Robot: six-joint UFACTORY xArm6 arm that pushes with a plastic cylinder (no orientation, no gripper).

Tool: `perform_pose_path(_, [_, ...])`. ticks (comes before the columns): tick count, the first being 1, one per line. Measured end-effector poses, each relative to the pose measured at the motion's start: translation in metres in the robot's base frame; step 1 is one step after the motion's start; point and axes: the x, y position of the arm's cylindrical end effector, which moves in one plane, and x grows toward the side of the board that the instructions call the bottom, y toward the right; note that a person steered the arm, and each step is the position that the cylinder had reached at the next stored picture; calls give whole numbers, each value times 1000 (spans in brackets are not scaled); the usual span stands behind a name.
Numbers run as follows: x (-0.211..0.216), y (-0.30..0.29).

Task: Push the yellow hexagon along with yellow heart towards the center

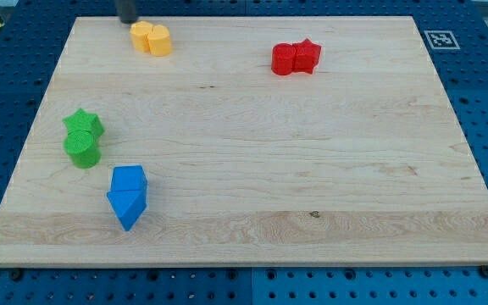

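Nearest the view's bottom: blue triangle [125, 209] touching the blue block [130, 180] above it. No hand on this arm, just the rod; my tip [128, 21] sits at the worktop [252, 161] top edge, just left of the yellow hexagon [141, 36], which touches the yellow heart [159, 40]. Both lie near the view's top left. Green pair at left, red pair at top right.

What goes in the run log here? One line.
my tip: above-left of yellow hexagon block | yellow heart block: touching it | both: top-left of wooden board
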Motion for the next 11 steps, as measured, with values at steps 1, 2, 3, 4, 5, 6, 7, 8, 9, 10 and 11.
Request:
perform_pose_path(1, [0, -17])
perform_pose_path(2, [0, -17])
perform_pose_path(3, [7, -17])
perform_pose_path(4, [19, -14])
perform_pose_path(5, [29, 1])
perform_pose_path(6, [38, 16])
perform_pose_path(7, [48, 26])
perform_pose_path(8, [60, 45])
perform_pose_path(9, [70, 68])
perform_pose_path(10, [72, 67])
perform_pose_path(11, [61, 32])
